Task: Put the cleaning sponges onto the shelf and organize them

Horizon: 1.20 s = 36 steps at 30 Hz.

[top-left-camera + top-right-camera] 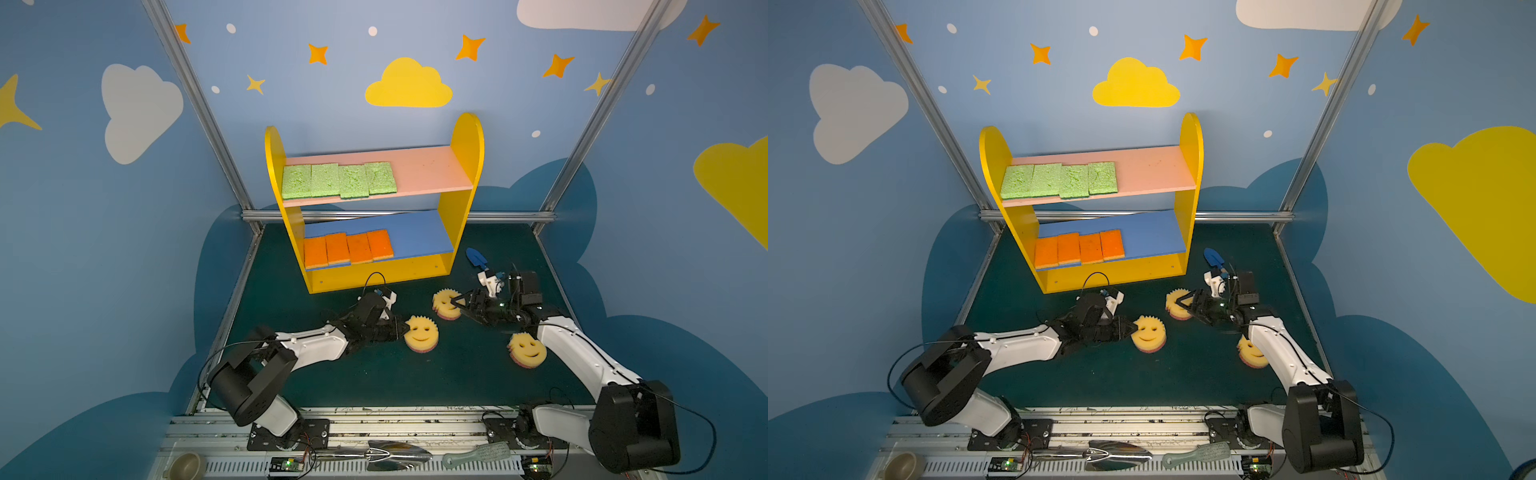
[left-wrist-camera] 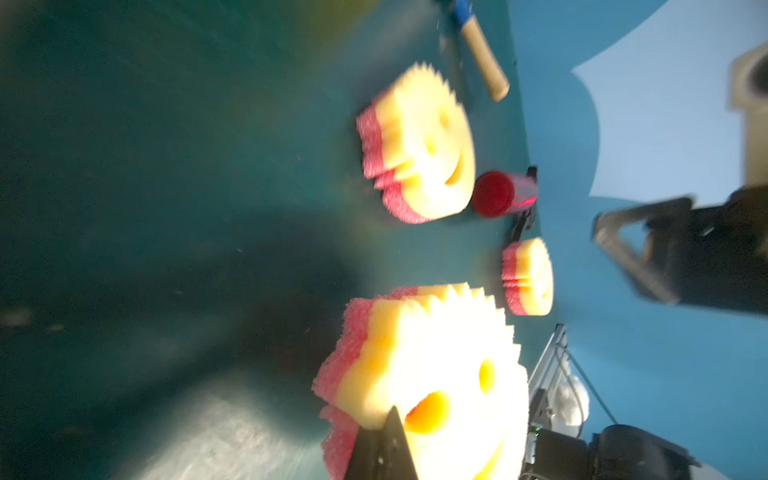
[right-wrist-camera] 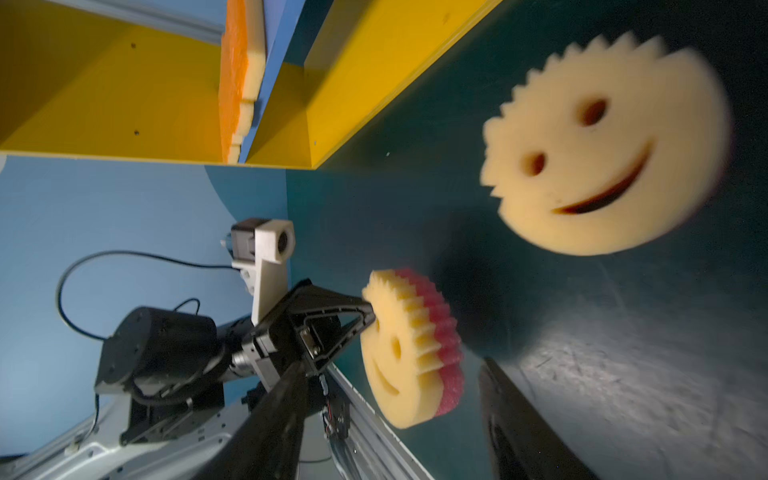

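Desk [image 1: 353, 374]: dark green, fills the lower half of both top views.
Shelf [image 1: 466, 137]: frame centre, at the back of the desk. The pink board carries 4 greens [image 1: 338, 180] in a row at its left end, and its right half is bare. The blue board carries 4 oranges [image 1: 348, 248] in the same layout, right half bare. Those 8 look done.

3 smileys to go, two on the desk and the mid one lifted off it, faces up, well apart:
- mid smiley [image 1: 421, 333], just below frame centre
- rear smiley [image 1: 441, 306], up-right of it near the shelf foot
- right smiley [image 1: 527, 351], lower right by the right arm

Handling, my read: light foam, yellow top over a pink scrub layer. Very squashy, not fragile, not slippery. A pinch on the toothed rim will likely fold it and let it droop. Better to clamp across the thickness, well in from the teeth. Eye and mouth cutouts are weak spots, so keep off them.

Left gripper [image 1: 404, 328]: jaws fully closed, tips at mid smiley's left rim. The foam is pinched between them.
Right gripper [image 1: 456, 303]: jaws wide, nothing gripped, tips over rear smiley's right edge.

Shovel [image 1: 476, 257], right of the shelf: not ours.
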Each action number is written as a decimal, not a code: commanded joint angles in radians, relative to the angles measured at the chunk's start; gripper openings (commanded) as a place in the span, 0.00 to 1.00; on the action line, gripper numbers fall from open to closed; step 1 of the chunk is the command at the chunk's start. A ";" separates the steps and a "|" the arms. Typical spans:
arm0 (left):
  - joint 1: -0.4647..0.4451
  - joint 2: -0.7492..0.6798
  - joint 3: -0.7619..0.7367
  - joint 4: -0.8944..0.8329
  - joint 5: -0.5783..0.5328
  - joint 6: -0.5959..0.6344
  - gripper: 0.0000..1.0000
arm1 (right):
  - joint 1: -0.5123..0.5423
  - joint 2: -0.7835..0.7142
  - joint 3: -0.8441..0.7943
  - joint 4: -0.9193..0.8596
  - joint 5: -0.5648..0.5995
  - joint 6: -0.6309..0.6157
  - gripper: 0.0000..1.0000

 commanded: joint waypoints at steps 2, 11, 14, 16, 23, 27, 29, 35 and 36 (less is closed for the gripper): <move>0.037 -0.069 -0.035 -0.017 0.035 0.009 0.03 | 0.129 0.048 0.002 0.052 0.027 0.010 0.67; 0.092 -0.191 -0.109 -0.045 0.015 0.014 0.03 | 0.298 0.176 0.081 0.082 0.086 0.033 0.66; 0.103 -0.221 -0.128 -0.043 0.009 0.007 0.03 | 0.326 0.223 0.087 0.121 0.068 0.051 0.61; 0.104 -0.233 -0.131 -0.053 0.004 0.003 0.03 | 0.343 0.253 0.096 0.139 0.056 0.060 0.56; 0.110 -0.275 -0.150 -0.077 -0.014 0.002 0.03 | 0.364 0.317 0.127 0.163 0.056 0.091 0.32; 0.116 -0.300 -0.165 -0.084 -0.020 0.003 0.03 | 0.366 0.336 0.115 0.215 0.062 0.133 0.10; 0.122 -0.304 -0.171 -0.091 -0.023 0.006 0.06 | 0.368 0.346 0.108 0.248 0.063 0.160 0.02; 0.147 -0.373 -0.201 -0.163 -0.100 0.017 0.93 | 0.393 0.396 0.111 0.304 0.128 0.252 0.00; 0.151 -0.392 -0.209 -0.183 -0.121 0.022 0.99 | 0.399 0.400 0.105 0.324 0.158 0.278 0.00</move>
